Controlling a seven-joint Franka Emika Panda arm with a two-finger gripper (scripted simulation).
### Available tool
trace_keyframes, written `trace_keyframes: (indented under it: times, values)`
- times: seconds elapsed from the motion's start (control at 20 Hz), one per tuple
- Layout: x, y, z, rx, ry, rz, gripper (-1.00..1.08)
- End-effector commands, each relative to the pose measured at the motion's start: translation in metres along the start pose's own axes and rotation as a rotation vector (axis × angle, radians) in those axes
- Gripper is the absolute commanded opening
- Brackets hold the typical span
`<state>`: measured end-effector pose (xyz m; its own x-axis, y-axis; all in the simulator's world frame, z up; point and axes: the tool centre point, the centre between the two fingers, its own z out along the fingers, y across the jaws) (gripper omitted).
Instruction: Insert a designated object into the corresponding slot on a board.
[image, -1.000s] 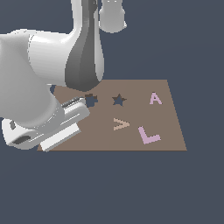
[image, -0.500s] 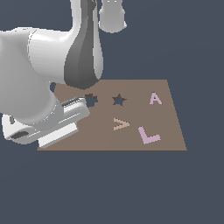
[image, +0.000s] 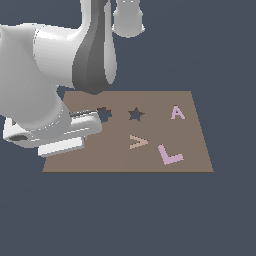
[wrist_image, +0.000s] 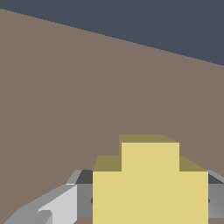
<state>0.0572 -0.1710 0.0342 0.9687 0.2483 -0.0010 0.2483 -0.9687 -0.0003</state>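
Observation:
The yellow cross-shaped block (wrist_image: 150, 183) fills the lower middle of the wrist view, and my gripper (wrist_image: 150, 200) is shut on it, a grey finger (wrist_image: 83, 199) showing at each side. It hangs just above bare brown board (wrist_image: 65, 96). In the exterior view my hand (image: 55, 134) lies low over the left part of the board (image: 115, 160), hiding the block. The dark cross-shaped slot (image: 104, 114) peeks out right beside the hand, partly covered by it.
A dark star cutout (image: 135, 114) sits to the exterior view's right of the slot. Further right are a pink A (image: 177, 112) and a pink L (image: 170, 155); a tan V lies just in front of the star. My bulky arm (image: 45, 65) looms over the board's left side.
The hand has shifted slightly and lies a little flatter over the board's left side. The board and letters have not moved.

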Motion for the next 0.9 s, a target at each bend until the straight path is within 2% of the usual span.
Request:
trace_keyframes:
  times: [0.0, 0.85]
  values:
    - [-0.008, -0.001, -0.001, 0.000, 0.001, 0.085, -1.00]
    - [-0.062, -0.033, -0.004, 0.000, 0.001, 0.781, -1.00]
